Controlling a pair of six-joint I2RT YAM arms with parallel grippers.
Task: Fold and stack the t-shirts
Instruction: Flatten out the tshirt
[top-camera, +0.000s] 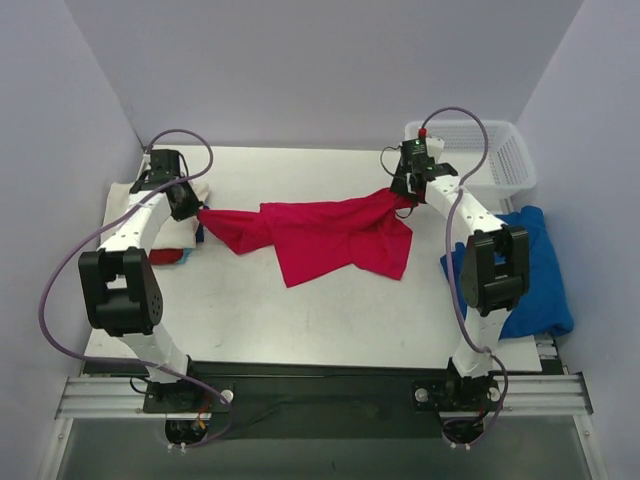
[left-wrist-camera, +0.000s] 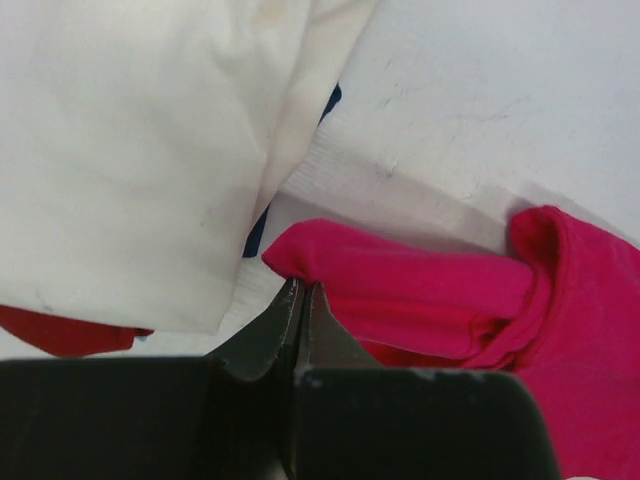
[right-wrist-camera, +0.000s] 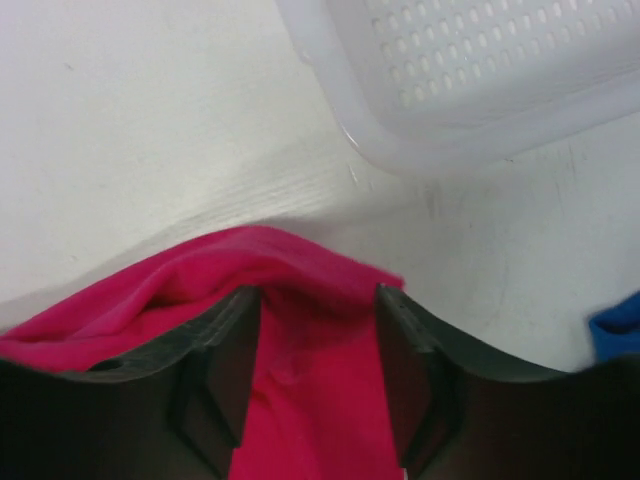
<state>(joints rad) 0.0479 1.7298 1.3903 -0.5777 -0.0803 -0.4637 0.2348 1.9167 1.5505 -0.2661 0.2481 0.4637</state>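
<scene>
The left fingers (left-wrist-camera: 285, 325) are pinched shut on the left end of the red t-shirt (top-camera: 320, 240). The right fingers (right-wrist-camera: 225, 340) stand part open, its right end loose between them. It lies rumpled and unfolded mid-bench (top-camera: 300, 310), long axis left to right; collar end unclear. The cream t-shirt (left-wrist-camera: 130, 150) lies flat far left. The blue t-shirt (top-camera: 535, 270) sits heaped at the right, apparently unfolded.
</scene>
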